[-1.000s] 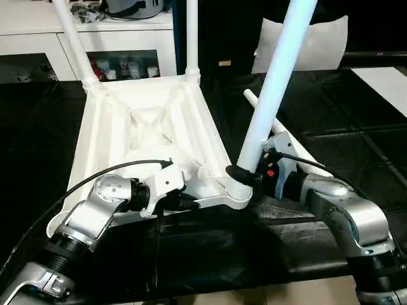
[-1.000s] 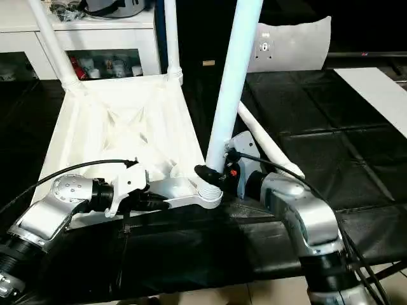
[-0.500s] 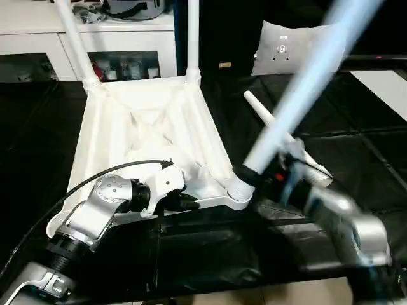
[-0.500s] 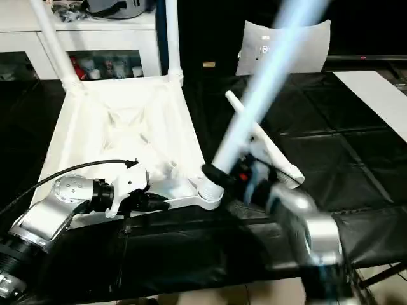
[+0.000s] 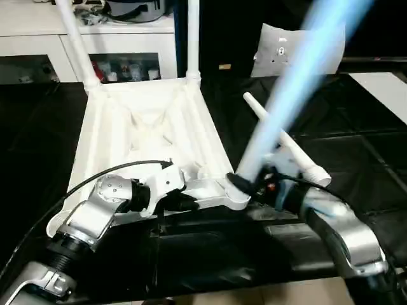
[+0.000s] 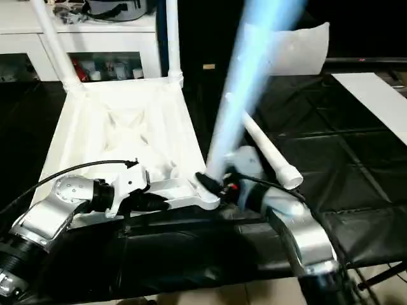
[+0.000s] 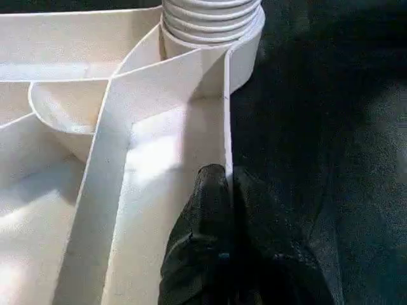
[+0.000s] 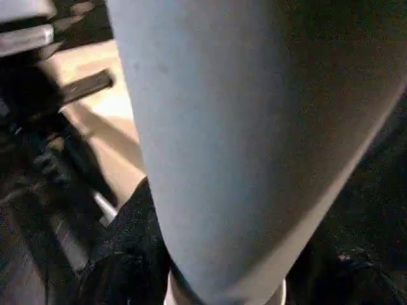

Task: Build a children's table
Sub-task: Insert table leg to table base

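Left eye view: the right gripper [image 5: 245,184] grasps the leg [image 5: 289,101], which leans away over the tabletop's [image 5: 146,127] near corner socket; the left gripper [image 7: 226,190] pinches the rim.

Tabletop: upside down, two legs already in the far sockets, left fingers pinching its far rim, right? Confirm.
Wrong on the rim. The left gripper is shut on the near rim of the tabletop, by the near corner socket, as the left eye view shows. The two legs stand in the far sockets.

Indoor lab or workshop, black-covered worktable [image 5: 356,165], white cabinet [image 5: 38,38] with cluttered shelves behind
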Tool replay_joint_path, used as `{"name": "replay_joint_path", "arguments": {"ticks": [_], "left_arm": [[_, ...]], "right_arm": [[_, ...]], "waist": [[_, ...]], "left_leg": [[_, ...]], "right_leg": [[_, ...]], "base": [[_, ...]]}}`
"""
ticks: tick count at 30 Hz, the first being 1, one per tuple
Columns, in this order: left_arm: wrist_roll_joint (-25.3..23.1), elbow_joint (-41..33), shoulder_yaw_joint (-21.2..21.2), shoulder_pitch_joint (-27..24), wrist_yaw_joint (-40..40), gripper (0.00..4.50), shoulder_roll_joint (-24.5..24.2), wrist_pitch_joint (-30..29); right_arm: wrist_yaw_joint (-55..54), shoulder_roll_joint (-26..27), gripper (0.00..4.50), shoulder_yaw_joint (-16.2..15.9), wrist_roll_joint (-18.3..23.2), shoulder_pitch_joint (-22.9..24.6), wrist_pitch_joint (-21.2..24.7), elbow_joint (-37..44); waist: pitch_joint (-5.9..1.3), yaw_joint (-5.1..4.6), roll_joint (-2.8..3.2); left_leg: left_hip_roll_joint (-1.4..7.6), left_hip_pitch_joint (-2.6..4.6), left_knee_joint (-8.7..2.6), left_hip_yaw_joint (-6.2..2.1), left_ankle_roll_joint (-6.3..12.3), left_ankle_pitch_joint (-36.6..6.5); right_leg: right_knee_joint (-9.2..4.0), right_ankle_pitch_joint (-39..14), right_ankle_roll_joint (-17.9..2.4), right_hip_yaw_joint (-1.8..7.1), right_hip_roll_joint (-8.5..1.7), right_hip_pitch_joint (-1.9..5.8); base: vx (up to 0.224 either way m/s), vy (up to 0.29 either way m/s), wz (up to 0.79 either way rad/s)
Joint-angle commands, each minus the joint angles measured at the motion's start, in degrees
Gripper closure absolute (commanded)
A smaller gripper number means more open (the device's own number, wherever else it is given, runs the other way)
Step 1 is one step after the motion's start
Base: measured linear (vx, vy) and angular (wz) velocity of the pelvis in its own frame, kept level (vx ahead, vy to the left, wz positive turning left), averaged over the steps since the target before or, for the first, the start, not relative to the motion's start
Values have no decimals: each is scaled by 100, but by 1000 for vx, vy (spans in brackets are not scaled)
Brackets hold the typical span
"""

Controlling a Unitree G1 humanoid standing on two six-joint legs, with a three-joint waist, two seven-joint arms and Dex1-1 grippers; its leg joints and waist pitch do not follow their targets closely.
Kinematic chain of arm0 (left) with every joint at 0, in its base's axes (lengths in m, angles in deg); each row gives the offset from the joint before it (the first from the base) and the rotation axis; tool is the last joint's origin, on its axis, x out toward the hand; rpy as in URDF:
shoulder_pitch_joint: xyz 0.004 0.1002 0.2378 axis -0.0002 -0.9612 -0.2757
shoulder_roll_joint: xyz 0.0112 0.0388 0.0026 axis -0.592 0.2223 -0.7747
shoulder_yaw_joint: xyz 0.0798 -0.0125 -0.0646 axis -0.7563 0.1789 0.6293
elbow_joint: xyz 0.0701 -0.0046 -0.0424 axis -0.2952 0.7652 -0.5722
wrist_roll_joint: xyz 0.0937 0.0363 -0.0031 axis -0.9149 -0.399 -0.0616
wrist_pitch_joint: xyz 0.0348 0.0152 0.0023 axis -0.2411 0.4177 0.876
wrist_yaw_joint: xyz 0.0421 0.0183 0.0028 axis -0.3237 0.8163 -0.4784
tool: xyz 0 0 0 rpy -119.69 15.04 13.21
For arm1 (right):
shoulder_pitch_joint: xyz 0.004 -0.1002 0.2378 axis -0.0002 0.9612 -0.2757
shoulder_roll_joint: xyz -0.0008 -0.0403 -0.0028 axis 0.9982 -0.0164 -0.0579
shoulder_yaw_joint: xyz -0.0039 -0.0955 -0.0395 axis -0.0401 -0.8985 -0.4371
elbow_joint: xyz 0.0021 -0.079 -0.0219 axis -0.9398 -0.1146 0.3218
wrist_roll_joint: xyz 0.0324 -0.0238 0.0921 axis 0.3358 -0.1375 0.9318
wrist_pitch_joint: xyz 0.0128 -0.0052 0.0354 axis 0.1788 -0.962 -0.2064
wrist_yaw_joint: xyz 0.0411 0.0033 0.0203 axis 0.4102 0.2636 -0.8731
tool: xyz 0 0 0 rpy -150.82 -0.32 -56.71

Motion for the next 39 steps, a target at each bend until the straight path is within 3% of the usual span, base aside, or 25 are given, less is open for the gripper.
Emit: {"name": "replay_joint_path", "arguments": {"ticks": [1,4,7,8,9,11,12,14,19,21,22,24,25,27,28,29,30,31,32,33,35,36,37,38,39], "left_arm": [[-23,-68,79,192,-94,450,-141,88],[-7,39,90,320,-217,450,-171,126],[-20,147,110,454,-310,450,-187,166],[-20,147,110,454,-310,450,-187,166],[-46,247,111,553,-352,450,-198,209],[-113,552,141,818,-368,450,-195,307],[-164,744,155,979,-365,450,-198,378],[-241,1084,194,1233,-325,450,-204,494],[-260,1272,292,1357,-270,450,-240,521],[-251,1297,313,1338,-255,450,-270,540],[-231,1272,333,1308,-234,450,-279,517],[-111,847,503,975,-12,450,-343,206],[-93,654,571,821,111,450,-361,85],[-97,452,623,669,231,450,-378,-25],[-100,424,630,646,251,450,-380,-38],[-64,-12,709,392,387,450,-378,-309],[0,-805,820,-49,631,450,-307,-837],[27,-1215,863,-280,754,450,-256,-1103],[27,-1215,863,-280,754,450,-256,-1103],[39,-1897,911,-666,950,450,-149,-1537],[-18,-2482,893,-1010,1095,450,-27,-1892],[-154,-3108,763,-1347,1260,450,107,-2225],[-175,-3228,719,-1399,1286,450,132,-2278],[-174,-3520,655,-1507,1419,450,249,-2495],[-168,-3620,635,-1543,1468,450,289,-2575]], "right_arm": [[468,-125,259,-572,-136,325,446,-445],[660,-154,259,-661,15,445,584,-351],[746,-211,259,-759,72,577,690,-152],[746,-211,259,-759,72,577,690,-152],[763,-207,259,-782,123,636,768,-43],[740,-160,259,-819,186,731,876,126],[704,-124,259,-839,195,776,914,204],[607,-34,259,-866,186,802,945,275],[431,89,259,-892,99,741,875,249],[287,164,259,-838,37,697,845,225],[244,194,259,-815,20,684,835,203],[-5,351,259,-693,-79,556,776,44],[-86,411,259,-644,-104,510,734,-16],[-162,469,259,-594,-124,469,691,-68],[-174,480,259,-585,-129,463,682,-78],[-263,539,259,-535,-163,405,634,-151],[-427,661,259,-402,-176,309,571,-277],[-522,727,259,-327,-174,256,552,-340],[-522,727,259,-327,-174,256,552,-340],[-685,841,259,-201,-178,167,522,-444],[-812,932,259,-101,-192,79,495,-547],[-933,1010,259,-16,-230,-29,419,-696],[-964,1028,259,6,-235,-54,405,-737],[-1037,1087,259,64,-226,-123,397,-855],[-1061,1109,259,85,-223,-147,397,-896]], "waist": [[-256,27,33],[-210,19,33],[-101,19,41],[-105,26,38],[-40,33,72],[-21,59,65],[52,76,72],[109,98,74],[141,106,41],[158,103,65],[151,94,-6],[170,104,35],[171,61,-61],[171,38,3],[178,16,-3],[191,10,0],[147,-42,-67],[177,-115,-56],[195,-122,-47],[146,-133,-53],[130,-214,-133],[85,-218,-143],[97,-227,-146],[111,-209,-138],[97,-225,-147]], "left_leg": [[392,135,-464,-179,-74,-1523],[391,132,-483,-182,0,-1527],[396,166,-532,-193,-57,-1959],[403,178,-535,-198,-85,-2013],[411,177,-564,-214,-130,-2138],[404,221,-571,-212,-187,-2358],[401,228,-598,-230,-244,-2535],[407,261,-630,-252,-325,-2758],[418,236,-687,-261,-260,-2412],[426,224,-706,-255,-230,-2287],[433,242,-710,-242,-226,-2301],[439,242,-719,-239,-253,-2272],[443,191,-742,-248,-252,-2242],[454,144,-763,-273,-245,-2155],[450,169,-763,-263,-248,-2239],[444,197,-760,-254,-265,-2346],[480,166,-754,-285,-329,-2336],[472,87,-781,-303,-317,-2329],[448,93,-795,-299,-308,-2407],[450,165,-759,-276,-336,-2404],[447,76,-763,-278,-292,-2182],[438,101,-726,-223,-143,-1777],[426,93,-704,-203,-24,-1594],[410,110,-690,-182,11,-1584],[416,87,-673,-181,35,-1433]], "right_leg": [[-481,-616,-1261,293,-521,102],[-485,-503,-1288,287,-502,94],[-561,-1155,-1195,306,-516,41],[-565,-1256,-1170,310,-524,42],[-577,-1414,-1135,317,-528,0],[-628,-1756,-1021,342,-529,-20],[-661,-2073,-952,350,-545,-51],[-700,-2379,-899,368,-565,-69],[-721,-2373,-894,370,-610,-14],[-728,-2267,-925,366,-606,-19],[-740,-2286,-946,366,-598,-23],[-732,-2326,-1003,375,-615,-52],[-722,-2327,-1023,358,-613,-8],[-677,-2182,-1010,343,-613,1],[-691,-2209,-1010,345,-596,-28],[-714,-2314,-997,357,-593,-57],[-635,-2302,-1105,353,-652,-6],[-645,-2406,-1096,328,-641,14],[-685,-2588,-1024,316,-606,-1],[-701,-2494,-999,349,-604,-33],[-659,-2124,-1062,336,-578,31],[-647,-1512,-1117,338,-538,28],[-642,-1224,-1219,344,-539,38],[-670,-1251,-1223,344,-530,15],[-641,-1093,-1285,343,-536,52]], "base": [[0,0,0],[0,0,0],[0,0,0],[0,0,0],[0,0,0],[0,0,0],[0,0,0],[0,0,0],[0,0,0],[0,0,0],[0,0,0],[0,0,0],[0,0,0],[0,0,0],[0,0,0],[0,0,0],[0,0,0],[0,0,0],[0,0,0],[0,0,0],[0,0,0],[0,0,0],[0,0,0],[0,0,0],[0,0,0]]}}
